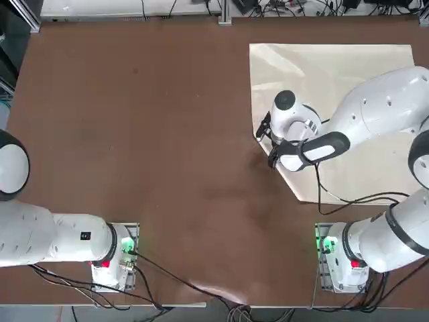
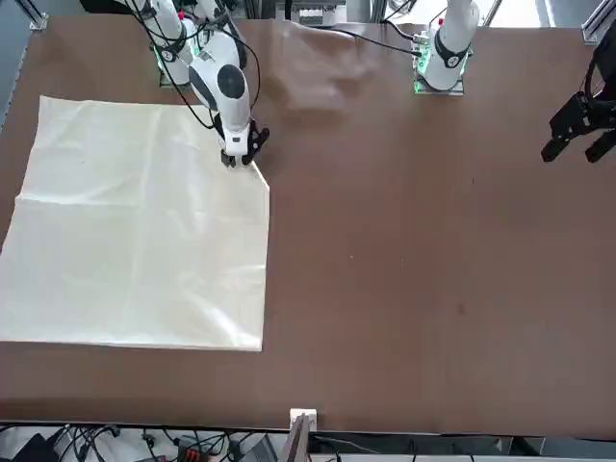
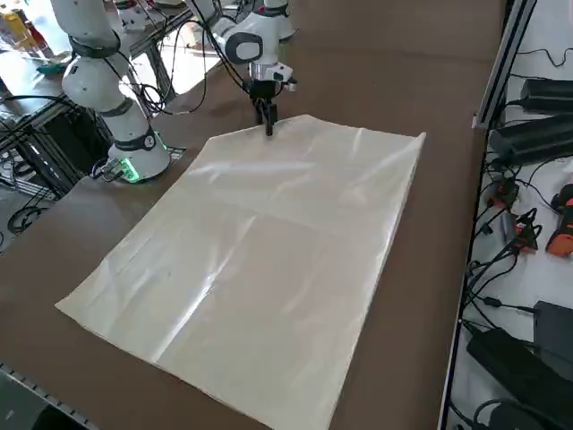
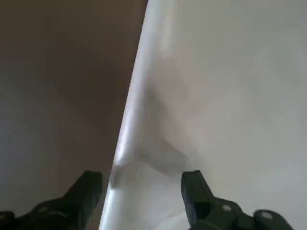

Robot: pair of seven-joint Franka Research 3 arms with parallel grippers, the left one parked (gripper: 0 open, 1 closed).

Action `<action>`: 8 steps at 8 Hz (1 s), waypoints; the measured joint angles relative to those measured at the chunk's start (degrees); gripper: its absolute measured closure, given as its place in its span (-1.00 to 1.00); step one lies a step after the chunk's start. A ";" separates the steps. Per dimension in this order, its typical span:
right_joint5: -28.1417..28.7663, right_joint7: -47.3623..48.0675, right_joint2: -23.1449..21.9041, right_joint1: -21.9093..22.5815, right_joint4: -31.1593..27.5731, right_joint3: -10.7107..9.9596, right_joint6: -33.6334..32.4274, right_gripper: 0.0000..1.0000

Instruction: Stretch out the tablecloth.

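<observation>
Bare table (image 1: pixel 147 134) passable — right end effector (image 4: pixel 142 175) blocks tablecloth (image 3: pixel 251 269) edge.

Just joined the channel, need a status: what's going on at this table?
The robot is partway into stretching out the tablecloth. The cream sheet lies mostly flat, with soft creases, on the robot's right half of the brown table. The right gripper is at the tablecloth's edge on the side toward the table's middle, its fingers apart with that edge between them, not clamped on it.
</observation>
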 joint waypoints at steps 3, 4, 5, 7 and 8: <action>-2.92 0.04 1.16 0.02 -0.21 -0.10 1.58 -0.94; -3.35 0.04 1.56 0.02 -0.21 -0.17 2.00 -0.73; -3.47 0.04 1.63 0.02 -0.19 -0.22 2.19 -0.30; -3.47 0.93 1.00 0.00 -0.12 -0.36 2.94 0.53; -3.47 2.79 1.00 -0.02 -0.11 -0.89 4.26 0.75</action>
